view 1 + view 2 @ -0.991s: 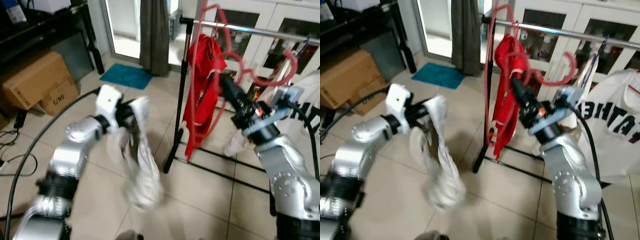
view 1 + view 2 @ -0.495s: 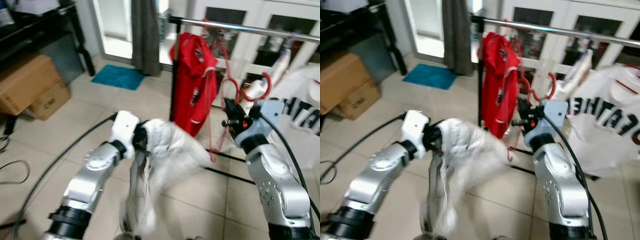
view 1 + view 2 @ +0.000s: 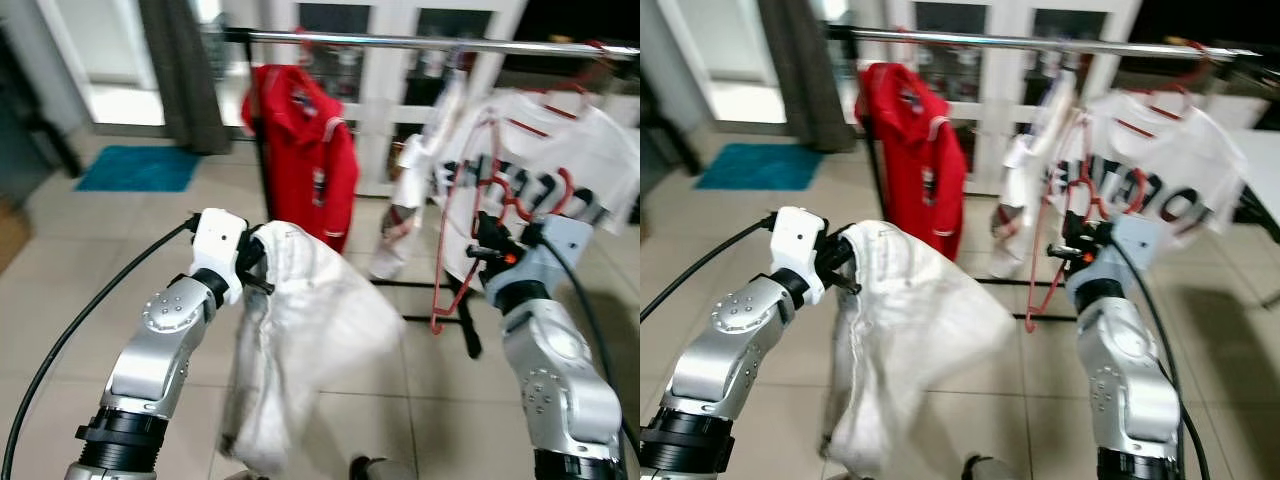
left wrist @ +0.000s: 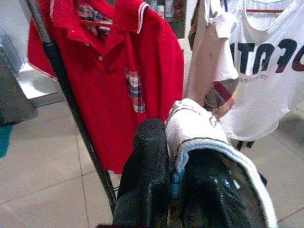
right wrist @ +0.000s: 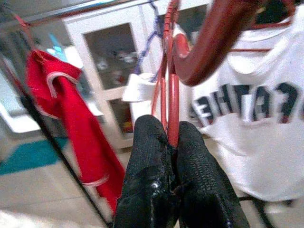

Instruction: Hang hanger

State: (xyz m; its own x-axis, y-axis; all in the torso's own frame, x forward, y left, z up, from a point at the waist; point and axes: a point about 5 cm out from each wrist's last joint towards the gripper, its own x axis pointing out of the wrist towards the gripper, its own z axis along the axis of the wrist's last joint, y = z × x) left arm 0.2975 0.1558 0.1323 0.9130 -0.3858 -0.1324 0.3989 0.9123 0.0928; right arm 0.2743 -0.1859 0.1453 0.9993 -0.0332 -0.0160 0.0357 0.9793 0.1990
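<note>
While I watched the feeds, the right gripper (image 5: 172, 190) had its black fingers (image 5: 147, 156) pressed together on the thin red wire of the hanger (image 3: 452, 245), which rose between them toward a thick red hook (image 5: 209, 42) close to the wrist camera. From the head view that hanger hung from the gripper on the right of the scene, its long loop dangling down toward the floor, just in front of the white printed shirt (image 3: 590, 160) and below the metal rail (image 3: 400, 42). I could not tell from the frames whether its hook touched the rail.

On the left, the left gripper (image 4: 175, 175) had its fingers (image 4: 145, 166) clamped on the edge of a white garment (image 3: 300, 340), a fold of cloth wedged between them. That garment draped down from the gripper in a wide bundle toward the tiled floor (image 3: 90, 260).

Farther off, a red polo shirt (image 3: 305, 150) hung at the left end of the rail beside the black upright of the rack (image 4: 71, 104). White cabinets with glass doors (image 3: 970, 30) stood behind the rail, and a teal mat (image 3: 140, 168) lay far left by a dark curtain (image 3: 185, 70).
</note>
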